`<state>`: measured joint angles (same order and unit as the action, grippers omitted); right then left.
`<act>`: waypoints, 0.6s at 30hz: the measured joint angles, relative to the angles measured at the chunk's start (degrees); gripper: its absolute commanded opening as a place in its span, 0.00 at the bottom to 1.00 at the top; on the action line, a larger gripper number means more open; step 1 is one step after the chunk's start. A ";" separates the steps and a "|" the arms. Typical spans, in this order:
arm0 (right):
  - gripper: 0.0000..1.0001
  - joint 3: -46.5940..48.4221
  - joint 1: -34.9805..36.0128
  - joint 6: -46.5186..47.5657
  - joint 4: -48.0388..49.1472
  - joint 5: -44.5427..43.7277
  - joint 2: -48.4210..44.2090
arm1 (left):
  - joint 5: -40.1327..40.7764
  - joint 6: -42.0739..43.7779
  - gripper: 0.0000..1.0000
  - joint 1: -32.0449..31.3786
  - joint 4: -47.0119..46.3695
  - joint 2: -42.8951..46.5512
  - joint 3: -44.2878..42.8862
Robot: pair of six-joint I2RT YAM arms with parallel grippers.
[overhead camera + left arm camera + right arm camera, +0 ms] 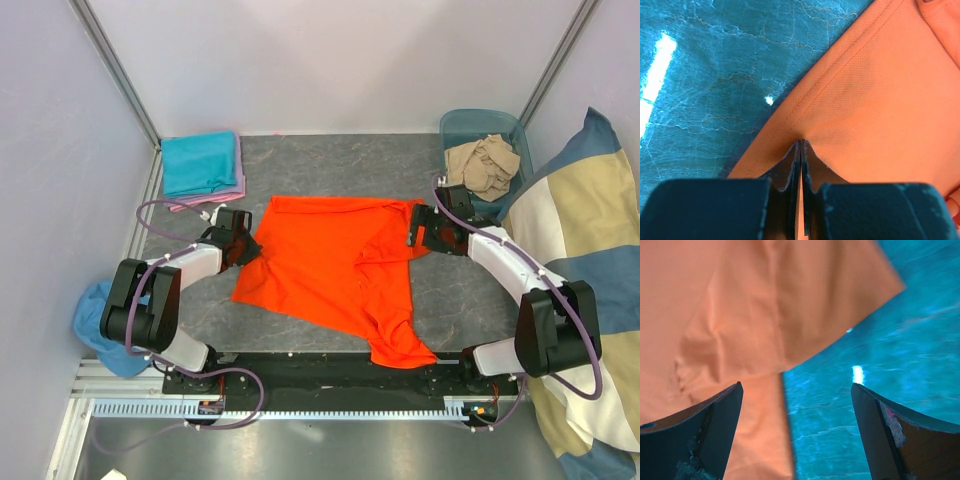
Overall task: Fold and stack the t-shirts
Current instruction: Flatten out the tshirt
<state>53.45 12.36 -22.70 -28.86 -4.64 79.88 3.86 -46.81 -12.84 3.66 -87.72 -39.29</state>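
My left pincer [800, 145] is pressed together on the stitched edge of the bright orange cloth t-shirt [330, 275], which lies spread on the grey surface [330, 165] and stretches toward three o'clock. The right pincer [428, 232], spread wide, hovers at the shirt's opposite edge.

L arm [160, 300] & R arm [530, 290]: white link shells, black joints/bases, lilac cables [165, 203] looped alongside. R gripper [796, 386]: fingers [715, 430] black, wedge-shaped, scuffed edges. L gripper [801, 143]: fingers [785, 175] black, thin-tipped.
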 measured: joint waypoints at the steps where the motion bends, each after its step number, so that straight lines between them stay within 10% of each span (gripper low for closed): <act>1: 0.98 -0.79 0.00 -0.07 0.57 1.86 0.13 | -0.07 0.00 0.06 0.00 -0.15 0.00 0.04; 18: 0.98 -2.36 0.17 -1.86 18.03 27.52 14.95 | -0.57 0.00 0.06 0.00 -0.85 0.00 0.37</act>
<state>51.09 12.53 -24.56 -10.83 22.87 94.83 3.29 -46.81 -12.84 2.81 -87.72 -38.92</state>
